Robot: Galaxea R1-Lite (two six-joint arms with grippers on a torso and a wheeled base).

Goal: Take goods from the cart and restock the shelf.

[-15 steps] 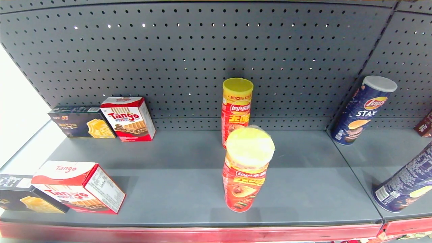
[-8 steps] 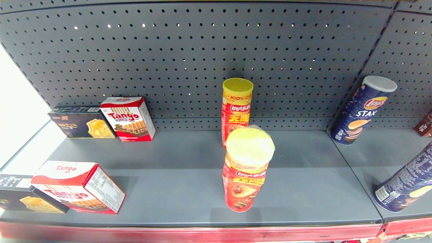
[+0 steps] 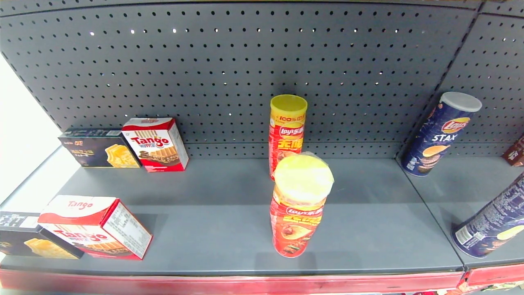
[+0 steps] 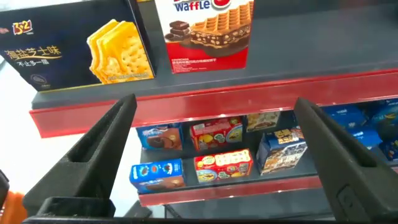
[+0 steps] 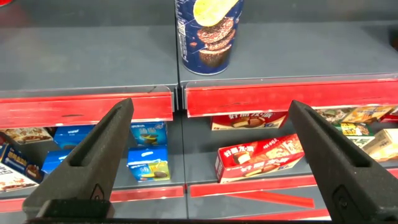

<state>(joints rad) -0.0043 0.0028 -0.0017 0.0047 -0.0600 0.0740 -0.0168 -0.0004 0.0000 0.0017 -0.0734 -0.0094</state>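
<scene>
Fingers (image 4: pixel 93 155) spread wide and empty on left gripper (image 4: pixel 214 102) and right gripper (image 5: pixel 211 104), both hanging before the shelf (image 3: pixel 204 221) lip, and a careless rise could topple the tall red can (image 3: pixel 300 205) near the front edge!

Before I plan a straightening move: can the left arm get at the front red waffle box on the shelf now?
Probably yes. The left gripper is open and empty, facing the shelf just below the waffle box, nothing between them. The black cracker box stands close beside it.
</scene>
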